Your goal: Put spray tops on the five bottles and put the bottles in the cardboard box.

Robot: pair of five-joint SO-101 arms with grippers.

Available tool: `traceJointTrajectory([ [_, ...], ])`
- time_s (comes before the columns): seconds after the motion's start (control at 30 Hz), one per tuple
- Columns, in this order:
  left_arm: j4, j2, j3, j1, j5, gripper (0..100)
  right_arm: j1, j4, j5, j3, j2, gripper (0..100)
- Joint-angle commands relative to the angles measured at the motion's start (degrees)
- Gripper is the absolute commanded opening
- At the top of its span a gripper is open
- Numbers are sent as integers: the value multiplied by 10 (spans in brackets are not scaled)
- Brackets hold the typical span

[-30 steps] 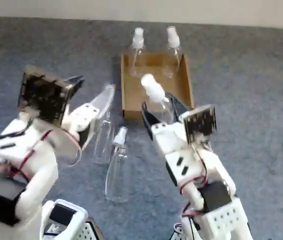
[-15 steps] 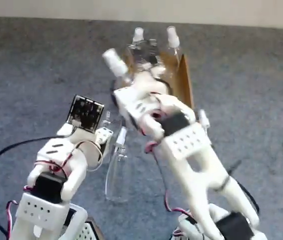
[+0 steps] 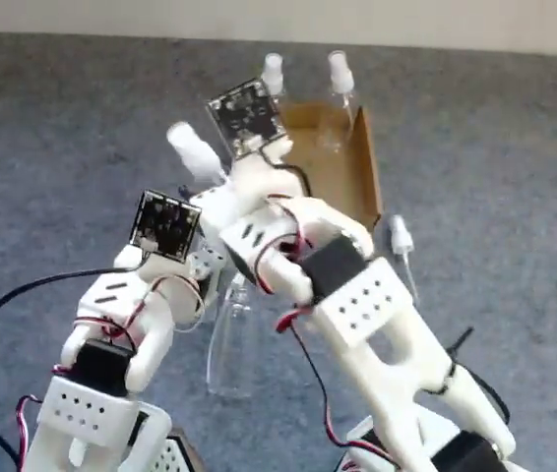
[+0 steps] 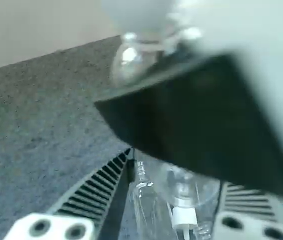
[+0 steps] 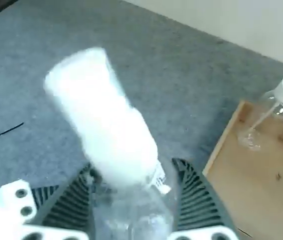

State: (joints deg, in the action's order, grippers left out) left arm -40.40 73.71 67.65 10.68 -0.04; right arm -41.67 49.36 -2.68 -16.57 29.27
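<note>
The left gripper is opened wide, an uncapped bottle and a capped bottle seen lying beyond its jaws. A third bottle, top on, is clamped in the right gripper left of the box, where two bottles are stood; a loose top is seen right of it.

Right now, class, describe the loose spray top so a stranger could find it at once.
Find the cardboard box at the far side of the grey table. By its near right corner lies a white spray top. Unlike the others, it sits on no bottle, its thin tube bare.
</note>
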Motion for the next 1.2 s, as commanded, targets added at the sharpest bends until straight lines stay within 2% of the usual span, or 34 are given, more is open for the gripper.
traceJointTrajectory([
  [0.0, 19, -7, -6, -15, 2, 256, 22, 8, -2, 35, 39, 3],
  [0.2, 16, -7, 0, -23, 0, 256, 86, 7, 32, 38, 7, 3],
  [0.3, 19, -7, 28, -65, -39, 255, 149, -24, 40, 39, -34, 3],
  [0.4, 35, -7, 38, -122, -51, 255, 191, -87, 41, 41, -80, 3],
  [0.57, 84, -12, 52, -182, -48, 255, 192, -232, 39, 36, -158, 3],
  [0.67, 100, -12, 66, -186, -48, 255, 186, -292, 39, 36, -199, 3],
  [1.03, 106, -12, 73, -184, -48, 255, 270, -311, 43, 38, -264, 3],
  [1.17, 106, -12, 75, -184, -48, 255, 273, -333, 40, 36, -289, 3],
])
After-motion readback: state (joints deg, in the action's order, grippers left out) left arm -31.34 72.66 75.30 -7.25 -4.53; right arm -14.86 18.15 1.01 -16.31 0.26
